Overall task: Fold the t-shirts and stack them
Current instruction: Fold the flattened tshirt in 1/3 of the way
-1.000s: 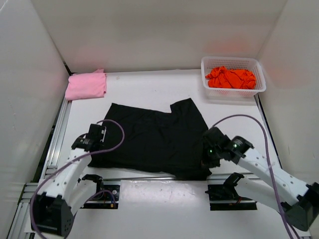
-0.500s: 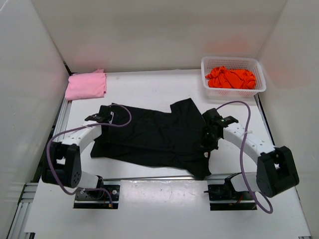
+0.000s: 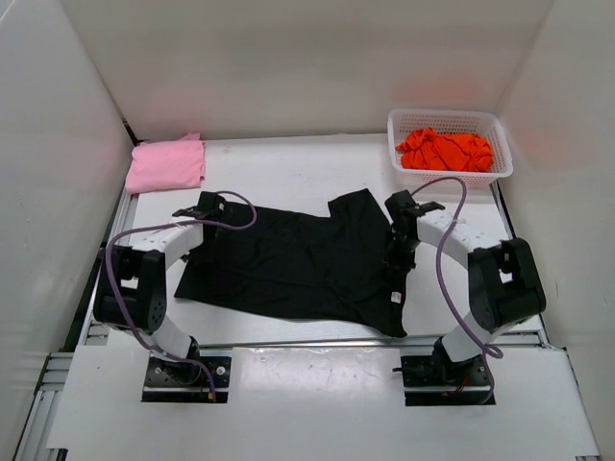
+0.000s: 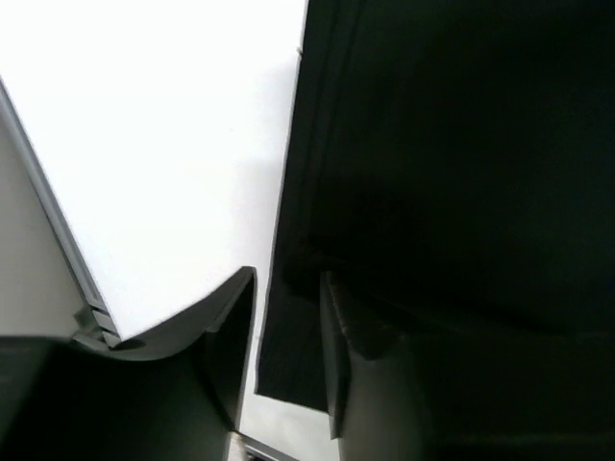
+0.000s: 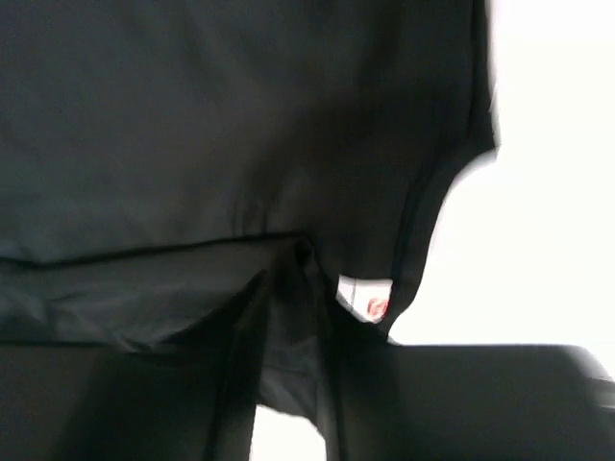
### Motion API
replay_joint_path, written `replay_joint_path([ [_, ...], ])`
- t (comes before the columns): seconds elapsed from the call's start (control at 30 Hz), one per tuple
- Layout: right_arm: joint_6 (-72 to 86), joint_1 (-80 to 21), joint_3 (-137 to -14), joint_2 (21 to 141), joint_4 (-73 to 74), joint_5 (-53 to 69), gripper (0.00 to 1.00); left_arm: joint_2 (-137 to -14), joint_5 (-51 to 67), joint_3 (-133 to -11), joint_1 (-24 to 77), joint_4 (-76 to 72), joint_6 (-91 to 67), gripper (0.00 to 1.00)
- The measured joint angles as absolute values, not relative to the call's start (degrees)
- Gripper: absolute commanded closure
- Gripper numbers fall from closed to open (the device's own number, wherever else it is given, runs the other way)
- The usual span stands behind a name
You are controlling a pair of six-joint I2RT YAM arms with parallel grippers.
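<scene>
Straddling the limp black cloth t-shirt (image 3: 298,264) spread on the white table (image 3: 288,173), left gripper (image 4: 288,283) and right gripper (image 5: 293,279) stand narrow at opposite edges. Neither is pinching; both are opening. Looks soft, light, floppy — best pinched at hem corners.

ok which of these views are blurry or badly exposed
Top external: sharp and evenly lit, with an orange tint on the wall by the basket. Left wrist: table blown out white, black t-shirt nearly detailless. Right wrist: soft all over, the white label smeared.
</scene>
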State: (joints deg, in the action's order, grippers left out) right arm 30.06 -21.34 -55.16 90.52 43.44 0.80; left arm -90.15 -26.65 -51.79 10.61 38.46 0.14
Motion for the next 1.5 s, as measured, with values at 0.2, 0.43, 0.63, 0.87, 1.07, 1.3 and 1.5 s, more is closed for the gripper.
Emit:
replay_joint_path([
  [0.2,28.45,-20.25,-65.23,94.11,44.23,-1.5,0.37,-93.45,-29.12,-54.68,8.67,38.17,0.3,0.2],
  [0.43,29.61,-19.94,-56.42,80.9,45.82,0.21,0.27,-88.92,-21.15,-59.13,-1.8,43.94,0.14,0.0],
  [0.63,34.83,-24.01,-41.47,69.3,49.89,4.38,0.0,-81.93,-11.99,-56.01,-3.99,48.12,0.05,0.0],
  [0.87,41.08,-31.14,-34.5,66.94,50.22,6.48,0.0,-85.32,-6.09,-49.78,-4.34,50.28,0.03,0.03],
  [1.07,43.44,-31.22,-29.93,69.41,46.5,7.27,0.39,-92.07,-3.4,-50.57,-4.38,49.56,-0.49,0.57],
  [1.3,43.66,-28.97,-29.52,69.23,44.6,9.28,0.98,-92.23,-2.7,-50.68,-4.38,49.6,-0.03,0.89],
  [1.5,41.41,-25.43,-31.99,69.43,42.35,8.56,1.0,-87.18,-6.37,-46.0,-4.38,48.45,0.12,0.61],
])
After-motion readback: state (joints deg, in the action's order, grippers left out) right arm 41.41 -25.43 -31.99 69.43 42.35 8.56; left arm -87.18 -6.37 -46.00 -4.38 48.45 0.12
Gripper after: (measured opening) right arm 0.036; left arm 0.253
